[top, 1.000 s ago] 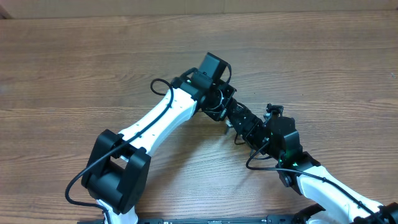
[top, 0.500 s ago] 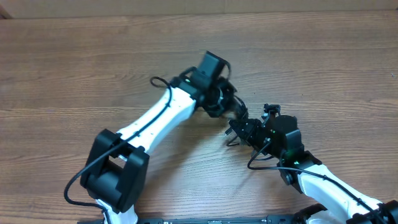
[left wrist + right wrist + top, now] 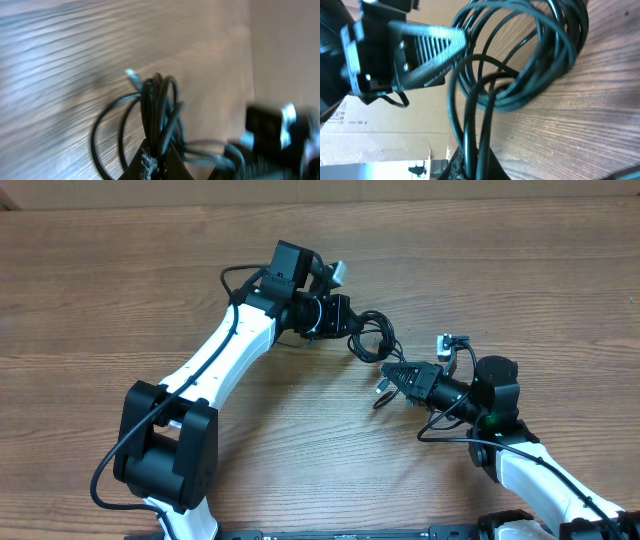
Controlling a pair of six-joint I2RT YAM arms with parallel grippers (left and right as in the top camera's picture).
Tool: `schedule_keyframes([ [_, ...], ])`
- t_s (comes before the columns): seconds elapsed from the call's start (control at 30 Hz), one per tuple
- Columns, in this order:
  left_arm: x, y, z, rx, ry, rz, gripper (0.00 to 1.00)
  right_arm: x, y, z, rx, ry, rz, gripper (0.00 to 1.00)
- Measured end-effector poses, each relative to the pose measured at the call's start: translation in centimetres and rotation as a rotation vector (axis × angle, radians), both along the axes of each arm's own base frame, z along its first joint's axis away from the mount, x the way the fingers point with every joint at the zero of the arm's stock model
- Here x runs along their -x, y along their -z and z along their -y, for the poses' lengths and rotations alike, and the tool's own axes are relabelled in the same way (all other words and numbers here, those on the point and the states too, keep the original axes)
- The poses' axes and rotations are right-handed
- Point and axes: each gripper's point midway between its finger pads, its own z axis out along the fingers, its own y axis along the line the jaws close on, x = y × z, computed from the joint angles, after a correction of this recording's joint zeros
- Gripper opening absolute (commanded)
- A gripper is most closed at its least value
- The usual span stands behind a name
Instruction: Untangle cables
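Spacing has widened: cables (image 3: 372,340) now stretch over the desk (image 3: 120,290) between left end effector (image 3: 349,328), clamped on the coil, and right end effector (image 3: 390,376), pinching strands. Tangle loosening, not separated.

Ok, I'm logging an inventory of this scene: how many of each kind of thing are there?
Grippers: 2 (left gripper, right gripper)
Cable bundle: 1, too tangled to count the cords
Table: 1
Total: 4
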Motion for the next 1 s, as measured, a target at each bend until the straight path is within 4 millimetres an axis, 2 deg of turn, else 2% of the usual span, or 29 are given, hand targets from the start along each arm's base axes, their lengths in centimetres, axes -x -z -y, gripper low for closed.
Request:
schedule_keyframes([
  [0.23,3.4,-2.1,1.8,0.155,0.349,0.217,0.04,-0.2,0.0,0.2,0.010,0.013,0.008,0.04],
  [0.37,5.0,-3.3,2.7,0.242,0.461,0.286,0.04,-0.6,0.2,0.5,0.021,0.042,0.011,0.04],
  [0.57,7.3,-4.2,4.5,0.311,0.564,0.328,0.04,-1.1,0.2,0.9,0.033,0.073,0.018,0.04],
  [0.73,9.1,-4.1,6.1,0.312,0.616,0.322,0.04,-1.3,-0.3,0.9,0.014,0.082,0.025,0.04],
  [0.87,8.9,-3.9,6.2,0.288,0.588,0.287,0.04,-1.4,-0.5,0.9,0.010,0.081,0.036,0.04],
  [0.9,8.6,-3.8,6.0,0.280,0.571,0.273,0.06,-1.3,-0.4,0.9,0.014,0.081,0.033,0.04],
  [0.93,8.3,-3.7,5.8,0.271,0.553,0.258,0.13,-1.3,-0.2,1.0,0.022,0.080,0.028,0.04],
  [0.97,7.8,-3.5,5.4,0.254,0.525,0.239,0.24,-1.2,0.1,1.0,0.030,0.081,0.021,0.04],
  [1.0,7.3,-3.2,5.0,0.236,0.496,0.219,0.43,-1.1,0.7,1.2,0.043,0.089,-0.003,0.04],
])
